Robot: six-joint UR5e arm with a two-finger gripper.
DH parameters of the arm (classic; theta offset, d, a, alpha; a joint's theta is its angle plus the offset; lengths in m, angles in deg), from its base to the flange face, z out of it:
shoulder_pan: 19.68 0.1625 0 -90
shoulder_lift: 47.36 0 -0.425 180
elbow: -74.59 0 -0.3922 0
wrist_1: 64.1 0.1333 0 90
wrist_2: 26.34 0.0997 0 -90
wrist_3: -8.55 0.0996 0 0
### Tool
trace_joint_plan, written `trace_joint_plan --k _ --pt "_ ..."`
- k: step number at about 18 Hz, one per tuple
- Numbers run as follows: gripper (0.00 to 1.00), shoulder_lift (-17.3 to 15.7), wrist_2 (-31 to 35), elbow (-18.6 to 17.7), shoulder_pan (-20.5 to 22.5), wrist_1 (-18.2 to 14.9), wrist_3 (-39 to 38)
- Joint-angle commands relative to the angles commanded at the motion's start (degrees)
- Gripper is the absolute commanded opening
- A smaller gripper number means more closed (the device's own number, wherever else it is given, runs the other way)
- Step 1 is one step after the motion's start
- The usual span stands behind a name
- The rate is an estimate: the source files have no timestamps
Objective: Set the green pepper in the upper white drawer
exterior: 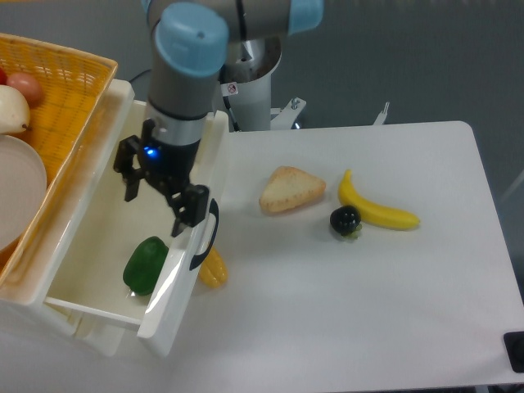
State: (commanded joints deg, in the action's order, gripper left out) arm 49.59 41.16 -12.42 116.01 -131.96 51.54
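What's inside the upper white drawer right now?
The green pepper lies in the upper white drawer, near its front wall. The gripper hides part of the floor.

white table (344,303), bread wedge (291,189), banana (377,210)

Green pepper (146,266): glossy, plastic-looking. Upper white drawer (168,304): smooth glossy plastic, black handle (205,237) shiny. Basket (70,90): woven, rough, yellow-orange. Table (352,311): matt white, smooth. Banana (378,212): smooth, slight sheen. Bread wedge (290,189): matt.
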Motion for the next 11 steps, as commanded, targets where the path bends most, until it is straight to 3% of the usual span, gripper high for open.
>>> trace_joint_plan --k 3,11 --pt "1.0 -0.1 0.0 -0.1 3.3 1.1 -4.7" --pt "1.0 1.7 -0.1 -0.5 14.3 1.2 -4.4"
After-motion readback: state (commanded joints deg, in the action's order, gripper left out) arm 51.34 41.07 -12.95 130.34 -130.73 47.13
